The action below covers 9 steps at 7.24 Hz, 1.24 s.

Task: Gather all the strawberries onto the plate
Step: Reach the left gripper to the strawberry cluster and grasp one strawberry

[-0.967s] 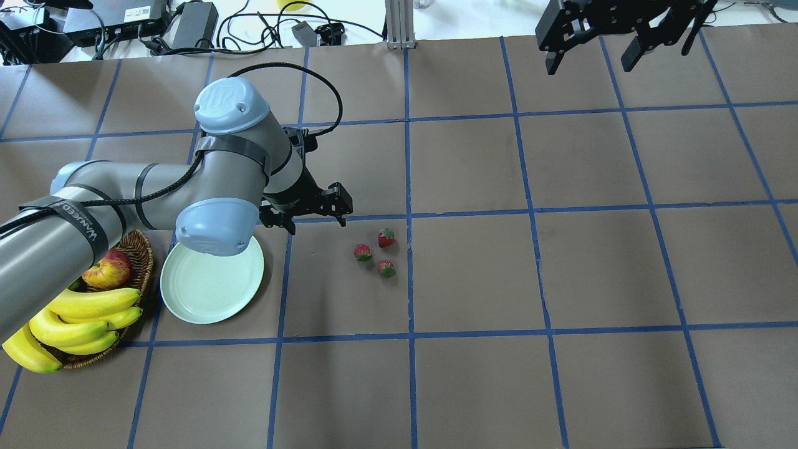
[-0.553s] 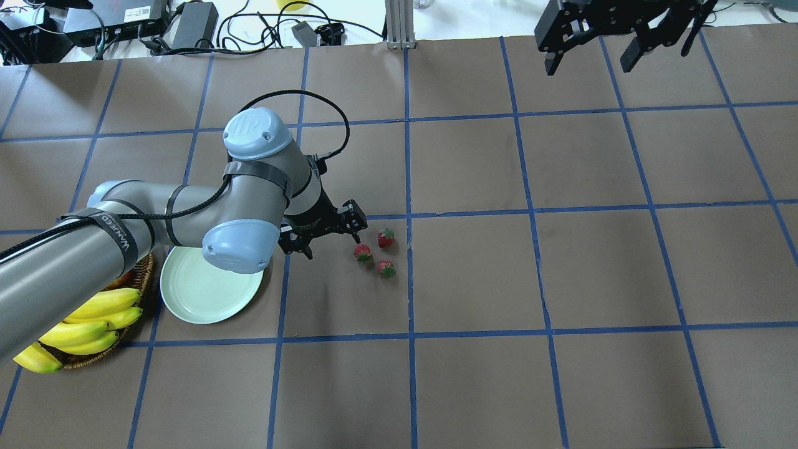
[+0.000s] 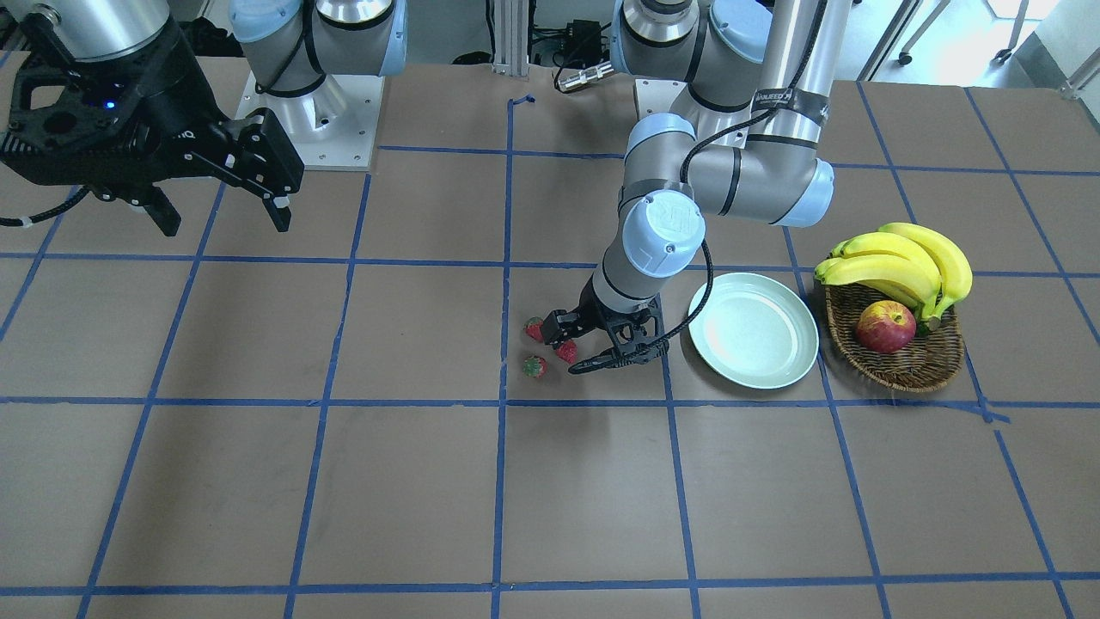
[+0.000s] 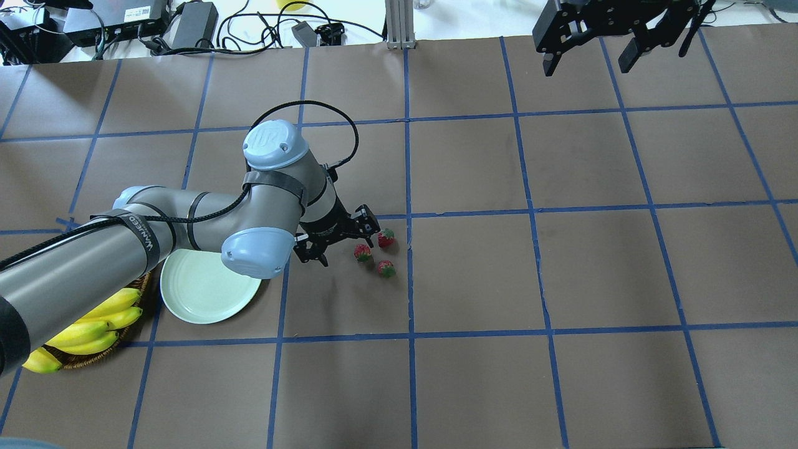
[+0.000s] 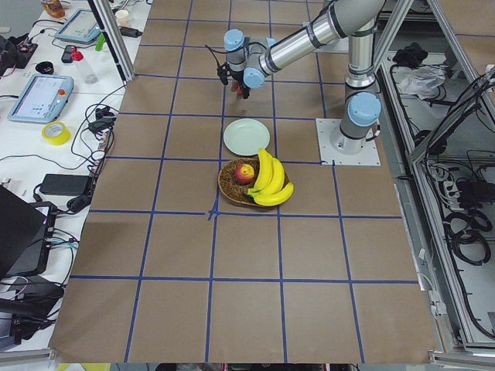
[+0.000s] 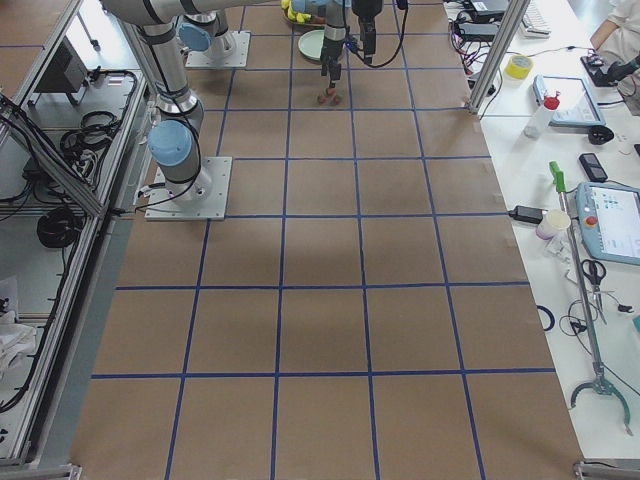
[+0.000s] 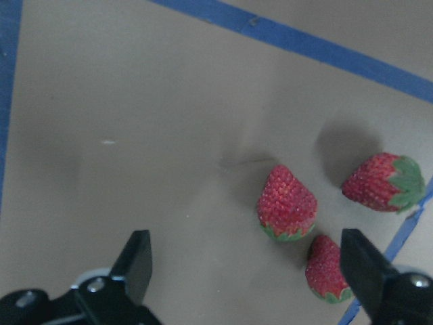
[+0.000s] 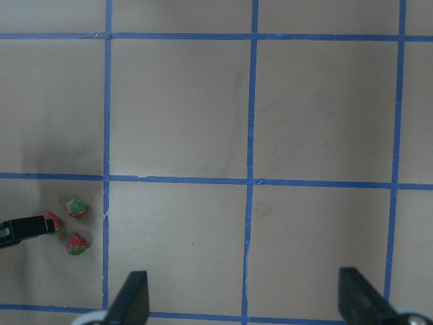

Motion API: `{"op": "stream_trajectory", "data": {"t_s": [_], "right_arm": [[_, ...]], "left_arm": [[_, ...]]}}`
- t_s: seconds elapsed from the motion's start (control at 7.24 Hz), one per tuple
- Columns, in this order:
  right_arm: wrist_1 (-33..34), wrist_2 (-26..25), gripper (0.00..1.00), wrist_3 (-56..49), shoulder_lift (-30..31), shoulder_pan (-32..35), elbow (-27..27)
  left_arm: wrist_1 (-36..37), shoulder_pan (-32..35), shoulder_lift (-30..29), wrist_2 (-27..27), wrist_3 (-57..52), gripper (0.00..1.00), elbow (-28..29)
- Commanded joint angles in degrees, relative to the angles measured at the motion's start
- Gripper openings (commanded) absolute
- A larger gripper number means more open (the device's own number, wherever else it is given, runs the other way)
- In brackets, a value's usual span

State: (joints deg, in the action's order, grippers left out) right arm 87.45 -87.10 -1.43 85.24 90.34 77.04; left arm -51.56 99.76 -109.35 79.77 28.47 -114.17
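brown table [image 4: 561, 280], left gripper [image 4: 346, 249] spread — strawberries [image 4: 363, 252] near

Opposed overhead and front views share the strawberries [image 4: 363, 252].

We can read no logo on the blue joint cap [image 4: 272, 138] of the left arm [image 4: 187, 212] in either the overhead or front-facing view. A black strap [image 4: 142, 236] round that arm carries white capitals that look like "WANJEED", though we cannot vouch for every letter. The tablet [image 5: 40, 97] beside the table shows a screen too small to read.
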Motion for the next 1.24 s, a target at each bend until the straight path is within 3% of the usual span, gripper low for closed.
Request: {"op": "stream_trajectory", "data": {"t_s": [0.0,0.28,0.41,0.69,0.83,1.11], "right_arm": [[0.0,0.0,1.0,-0.16,0.01,0.01,0.3],[0.0,0.0,1.0,-0.24,0.01,0.1,0.3],[0.0,0.09,1.0,-0.24,0.01,0.1,0.3],[0.0,0.0,1.0,-0.24,0.01,0.1,0.39],[0.0,0.0,1.0,-0.24,0.01,0.1,0.3],[0.0,0.0,1.0,-0.24,-0.08,0.1,0.39]], "left_arm": [[1.62,0.0,-1.65,-1.62,0.1,0.9,0.0],[1.72,0.0,-2.36,-2.34,0.1,0.89,0.0],[1.72,0.09,-2.71,-2.43,0.1,0.72,0.0],[1.72,0.0,-2.98,-2.43,-0.08,0.07,0.0],[1.72,0.0,-2.89,-2.34,0.01,0.0,0.17],[1.81,-0.09,-1.76,-2.08,-0.34,0.0,1.13]]}}
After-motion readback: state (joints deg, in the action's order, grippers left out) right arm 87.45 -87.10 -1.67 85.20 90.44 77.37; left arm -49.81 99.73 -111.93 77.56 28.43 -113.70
